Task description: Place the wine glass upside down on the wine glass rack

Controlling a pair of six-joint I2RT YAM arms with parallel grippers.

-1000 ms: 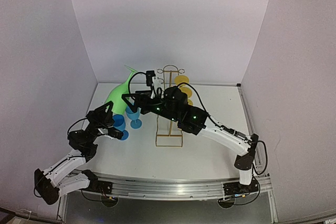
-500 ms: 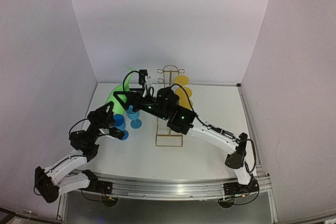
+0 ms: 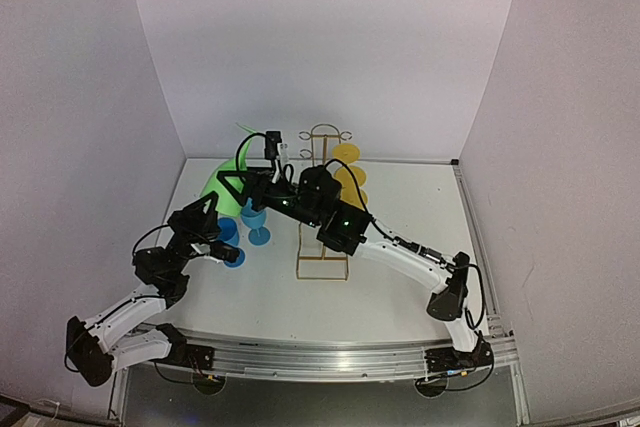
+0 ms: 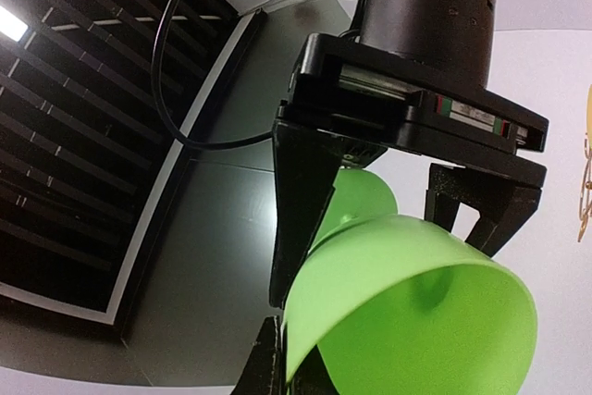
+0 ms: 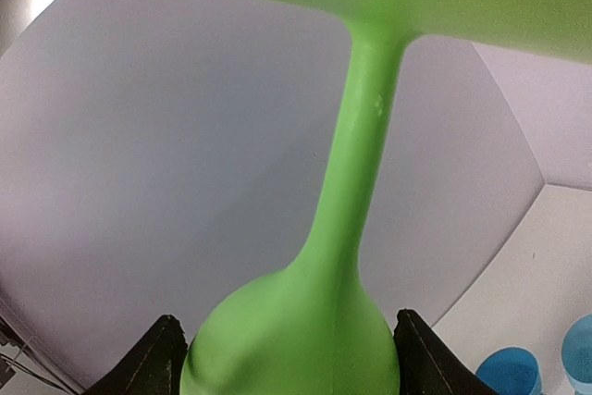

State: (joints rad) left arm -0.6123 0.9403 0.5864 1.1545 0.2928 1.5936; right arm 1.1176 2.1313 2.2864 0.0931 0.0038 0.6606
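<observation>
left of centre in the top view, handover step: wine glass [image 3: 218, 190] beside the rack [image 3: 322, 267], left gripper [image 3: 222, 229] pinched on its rim, right gripper [image 3: 226, 183] bracketing the bowl, grip unclear; next, a firm clamp before release.

White counter [image 3: 420, 197], enclosed by pale lavender panels [image 3: 330, 37] at back and both sides. Two blue plastic wine glasses near the left side, upright, just beside each other: one [image 3: 257, 225] further back, one [image 3: 231, 245] nearer. Three yellow discs [image 3: 347, 154] in a column toward the back. Aluminium rail [image 3: 320, 359] along the near edge.
</observation>
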